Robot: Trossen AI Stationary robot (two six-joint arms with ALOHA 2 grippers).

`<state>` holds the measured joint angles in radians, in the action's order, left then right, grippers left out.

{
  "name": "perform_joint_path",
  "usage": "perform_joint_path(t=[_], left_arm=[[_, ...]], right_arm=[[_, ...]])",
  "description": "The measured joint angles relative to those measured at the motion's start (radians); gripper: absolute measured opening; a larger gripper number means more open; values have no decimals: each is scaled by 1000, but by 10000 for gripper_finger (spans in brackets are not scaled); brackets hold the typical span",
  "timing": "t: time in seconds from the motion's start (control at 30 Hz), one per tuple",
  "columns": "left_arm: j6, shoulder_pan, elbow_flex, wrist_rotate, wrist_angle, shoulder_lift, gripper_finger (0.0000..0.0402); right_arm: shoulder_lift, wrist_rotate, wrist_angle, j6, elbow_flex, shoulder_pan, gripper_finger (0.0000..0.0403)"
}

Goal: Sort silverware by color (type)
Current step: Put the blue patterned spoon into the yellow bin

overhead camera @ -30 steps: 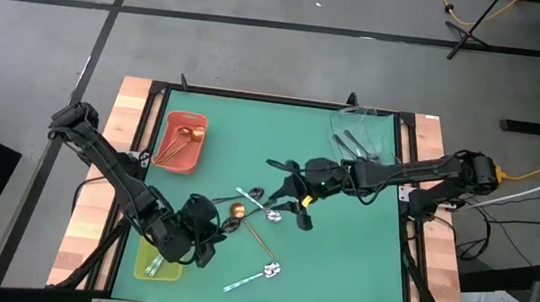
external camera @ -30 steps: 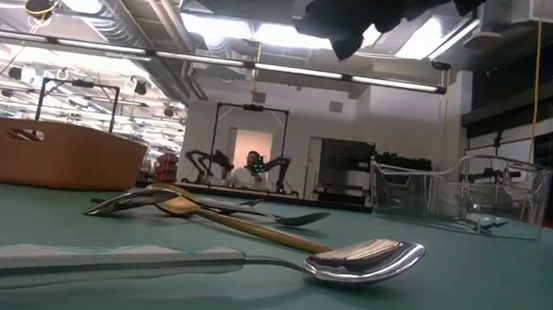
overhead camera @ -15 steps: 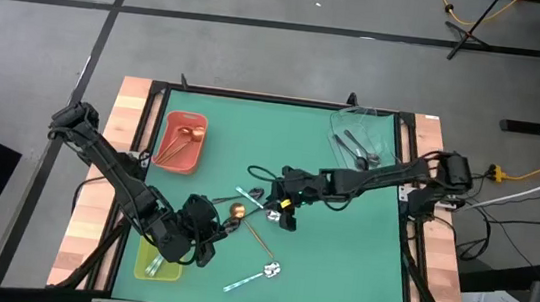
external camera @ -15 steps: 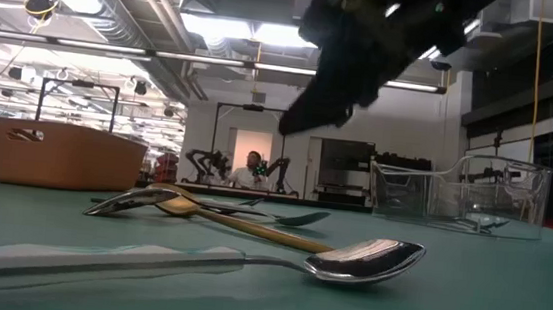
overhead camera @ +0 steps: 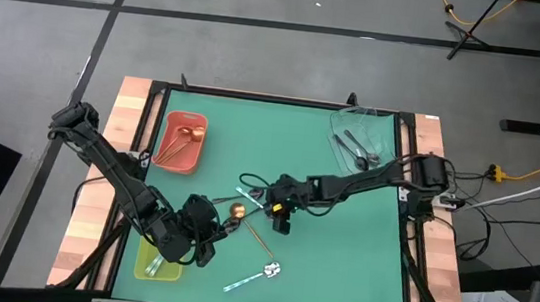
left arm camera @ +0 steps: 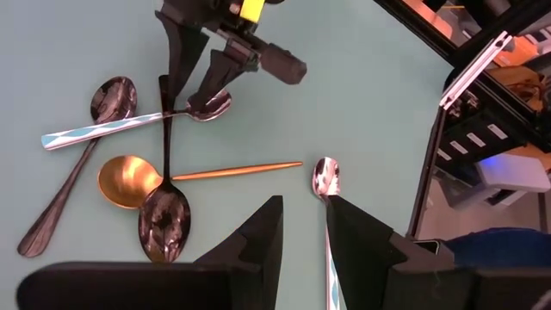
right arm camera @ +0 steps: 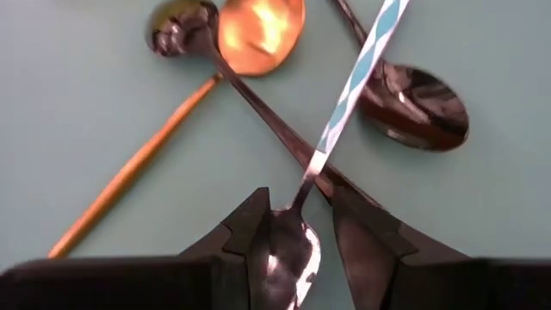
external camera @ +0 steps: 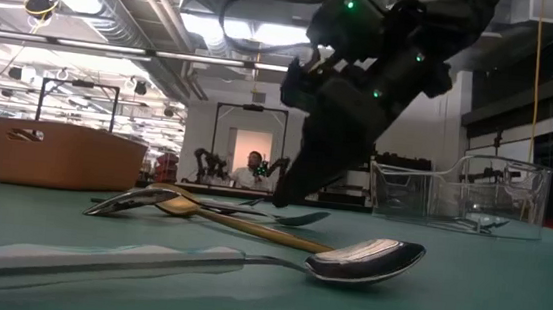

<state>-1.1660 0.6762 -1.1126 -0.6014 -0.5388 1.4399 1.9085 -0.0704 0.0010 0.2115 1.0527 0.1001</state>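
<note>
Now that our right gripper [overhead camera: 278, 210] has dropped from above onto the mid-table pile, its parted fingers straddle the mint-handled spoon [right arm camera: 344, 103], unclamped, ready to grasp, while our left gripper [overhead camera: 203, 234] waits half-open nearby.

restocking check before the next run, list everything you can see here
mat: one, green, covers the table
red tray: one, back left; copper spoons inside, count unclear
clear tray: one, back right; dark spoons inside
yellow-green tray: one, front left, contents unclear
loose copper spoon: one, centre pile
loose dark spoons: two, same pile, crossed
mint-handled spoons: two, one on the pile, one apart nearer the front
person: one, far back in the room
left tool: open, beside the pile
right tool: open, straddling the pile's mint-handled spoon's bowl
</note>
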Motion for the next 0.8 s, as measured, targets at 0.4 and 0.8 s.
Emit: perform_joint_path(t=[0.4, 0.8], left_arm=[[0, 0, 0, 0, -2, 0, 86], [0, 0, 0, 0, -2, 0, 86]], right_arm=[[9, -13, 47, 2, 0, 13, 115], [9, 11, 46, 1, 0, 33, 115]])
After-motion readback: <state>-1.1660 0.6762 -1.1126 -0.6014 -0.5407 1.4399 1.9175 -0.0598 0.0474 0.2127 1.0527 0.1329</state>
